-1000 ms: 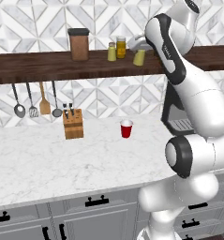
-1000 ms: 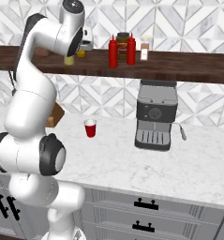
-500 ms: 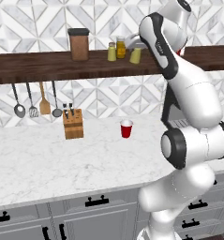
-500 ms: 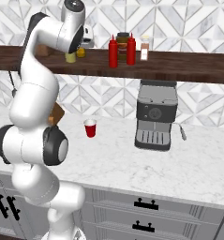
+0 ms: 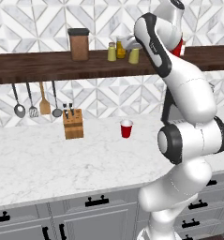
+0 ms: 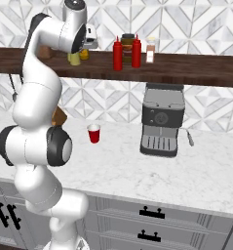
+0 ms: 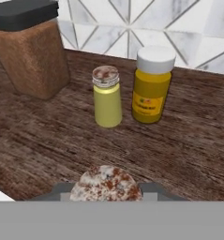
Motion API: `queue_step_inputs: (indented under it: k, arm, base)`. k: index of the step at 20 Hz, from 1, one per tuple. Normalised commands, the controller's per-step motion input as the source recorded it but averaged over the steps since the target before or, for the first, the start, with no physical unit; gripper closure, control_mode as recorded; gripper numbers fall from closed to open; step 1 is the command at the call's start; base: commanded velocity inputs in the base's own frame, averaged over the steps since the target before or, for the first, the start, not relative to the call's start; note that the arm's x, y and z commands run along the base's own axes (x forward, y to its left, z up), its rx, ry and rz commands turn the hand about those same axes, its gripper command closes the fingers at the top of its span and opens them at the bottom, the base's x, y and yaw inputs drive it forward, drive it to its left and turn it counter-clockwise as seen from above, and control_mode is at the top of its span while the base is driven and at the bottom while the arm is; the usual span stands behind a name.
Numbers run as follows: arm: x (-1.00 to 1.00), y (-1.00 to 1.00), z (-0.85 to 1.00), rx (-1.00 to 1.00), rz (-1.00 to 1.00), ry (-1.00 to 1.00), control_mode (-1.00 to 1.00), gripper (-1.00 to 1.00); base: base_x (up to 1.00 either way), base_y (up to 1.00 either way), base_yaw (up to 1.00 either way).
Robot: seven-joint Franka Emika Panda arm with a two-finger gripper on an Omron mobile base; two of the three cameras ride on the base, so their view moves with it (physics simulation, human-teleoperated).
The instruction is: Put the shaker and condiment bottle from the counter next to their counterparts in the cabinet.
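Note:
My gripper [image 5: 133, 49] is shut on the shaker [image 5: 133, 56], a yellow-green one whose speckled grey cap [image 7: 105, 183] sits between the jaws at the bottom of the hand view. It is held at the cabinet [image 5: 38, 70], with its base about level with the dark plank. The matching shaker [image 7: 107, 97] stands upright on the plank just ahead, apart from mine; it stands to the left [image 5: 112, 52] in the left base view. Two red condiment bottles [image 6: 118, 52] [image 6: 136, 50] stand side by side farther right on the cabinet. The counter [image 5: 38, 159] lies below.
An orange-yellow jar [image 7: 151, 86] stands beside the matching shaker, with a brown canister [image 7: 31, 47] to its left. On the counter are a red cup [image 5: 126, 128], a knife block [image 5: 73, 124] and a coffee machine [image 6: 162, 119]. Utensils [image 5: 33, 101] hang under the plank.
The gripper has carried the shaker a little to the left along the plank, toward the matching shaker. The arm's upper links have risen and straightened.

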Motion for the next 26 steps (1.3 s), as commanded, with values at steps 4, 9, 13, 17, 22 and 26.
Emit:
queue_step_inputs:
  k: [4,9,13,17,22,26]
  arm:
    - [0.0,0.0,0.0,0.0,0.0,0.0,-1.0,1.0]
    - [0.0,0.0,-0.01,0.0,0.0,0.0,-1.0,1.0]
    - [0.0,0.0,-0.12,0.0,0.0,0.0,-1.0,1.0]
    - [0.0,0.0,-0.14,-0.02,0.0,0.0,-1.0,1.0]
    - [0.0,0.0,-0.14,-0.01,0.0,0.0,-1.0,1.0]
    - [0.0,0.0,-0.13,-0.01,0.0,0.0,-1.0,1.0]
  base:
    - [0.0,0.0,0.0]
    - [0.0,0.0,0.0]
    - [0.0,0.0,0.0]
    - [0.0,0.0,0.0]
    - [0.0,0.0,0.0]
    - [0.0,0.0,0.0]
